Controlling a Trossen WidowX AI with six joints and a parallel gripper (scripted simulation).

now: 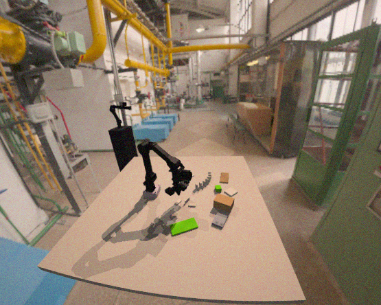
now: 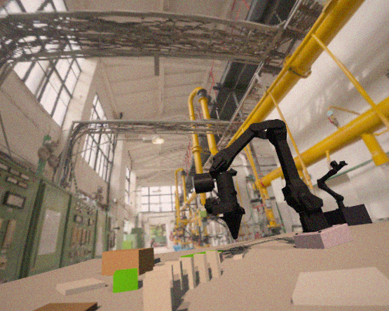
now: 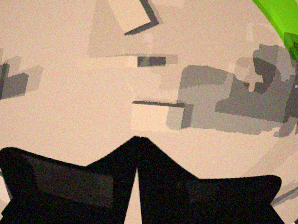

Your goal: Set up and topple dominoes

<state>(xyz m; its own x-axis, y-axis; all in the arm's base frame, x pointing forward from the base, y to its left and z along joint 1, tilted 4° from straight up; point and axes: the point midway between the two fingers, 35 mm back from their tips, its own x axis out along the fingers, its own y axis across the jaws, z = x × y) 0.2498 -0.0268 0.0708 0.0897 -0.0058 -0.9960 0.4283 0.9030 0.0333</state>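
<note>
Several pale dominoes [image 1: 202, 185] [image 2: 214, 263] stand upright in a curved row; only their shadows show clearly at the left edge of the wrist view. A loose domino [image 1: 191, 206] [image 3: 131, 16] lies flat. Another loose domino [image 1: 178, 202] [image 3: 150, 116] lies flat, just ahead of the fingertips in the wrist view. Between these two is a thin pale strip [image 3: 114, 61] with a dark patch at one end; its exact pose cannot be told. My gripper [image 1: 170, 192] [image 2: 235, 238] [image 3: 140, 143] is shut and empty, above the table beside the loose pieces, clear of the row.
A green slab [image 1: 184, 227] [image 3: 282, 17] lies beyond the loose pieces. An orange-brown box [image 1: 223, 202] [image 2: 120, 262], a grey block [image 1: 220, 220], a green cube [image 1: 218, 188] [image 2: 125, 280], a white flat block [image 1: 231, 191] and a brown flat block [image 1: 224, 177] lie to the row's side.
</note>
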